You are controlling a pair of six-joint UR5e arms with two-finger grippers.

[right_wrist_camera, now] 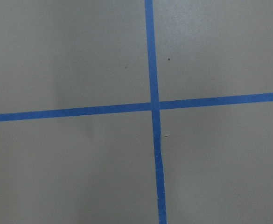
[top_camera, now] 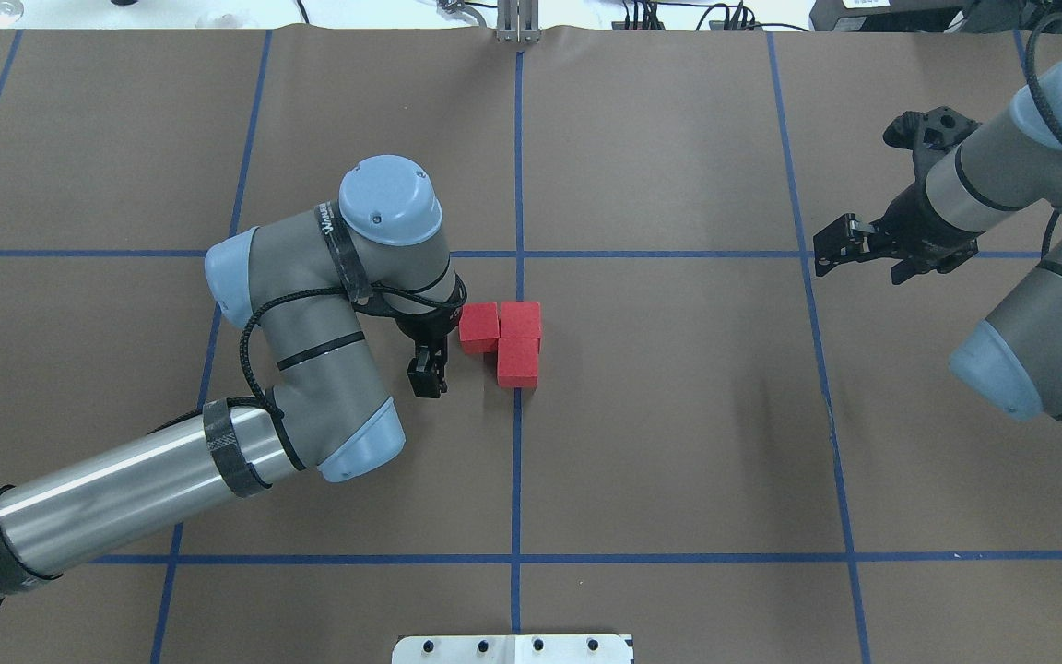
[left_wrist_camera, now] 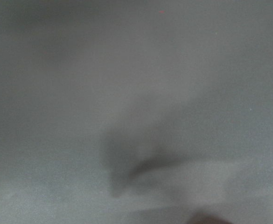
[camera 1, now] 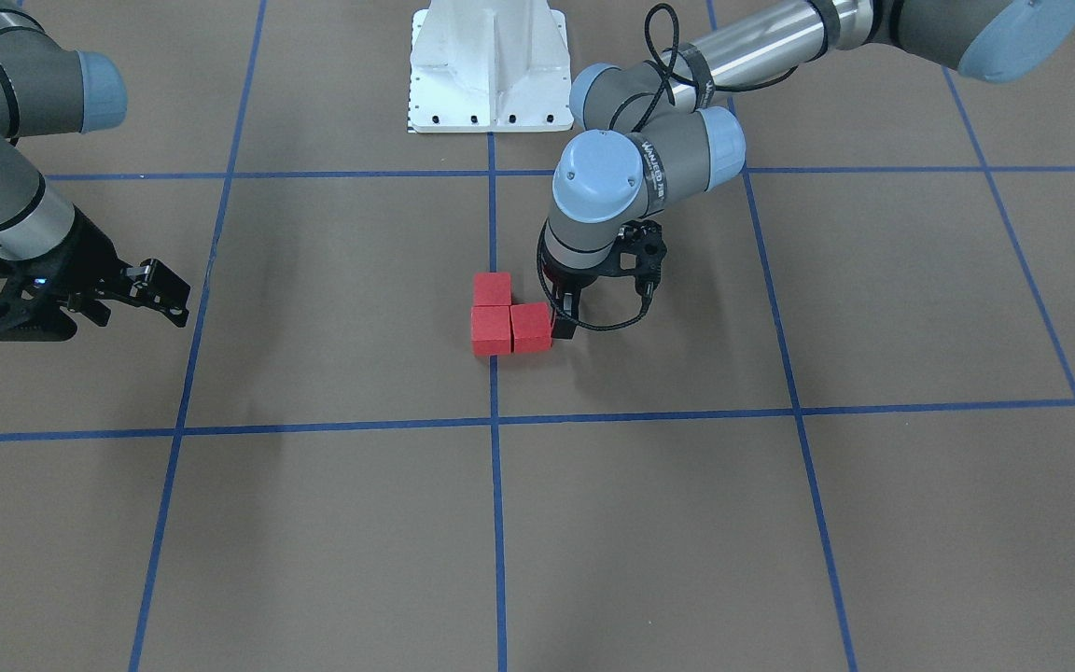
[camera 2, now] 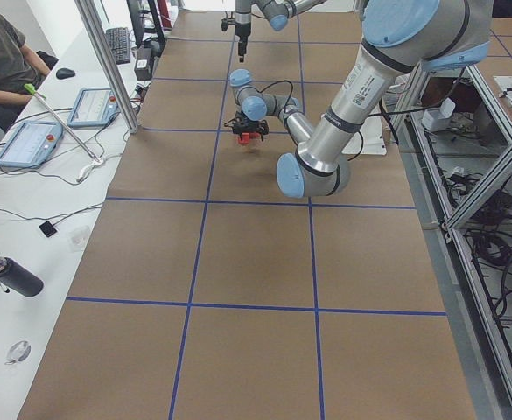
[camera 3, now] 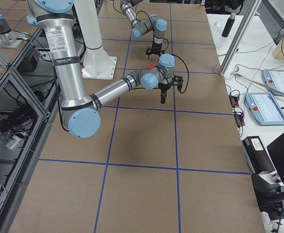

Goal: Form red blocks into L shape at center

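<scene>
at the center, 3 red blocks touch — an l — left fingers beside

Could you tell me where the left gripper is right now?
In the overhead view the left gripper is low over the brown surface, left of the three small red cubes at the middle blue tape line.

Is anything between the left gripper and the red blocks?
Nothing visible. The left gripper sits just beside the red blocks, with only bare brown surface between them. The blocks already lie in an L at the center line.
</scene>
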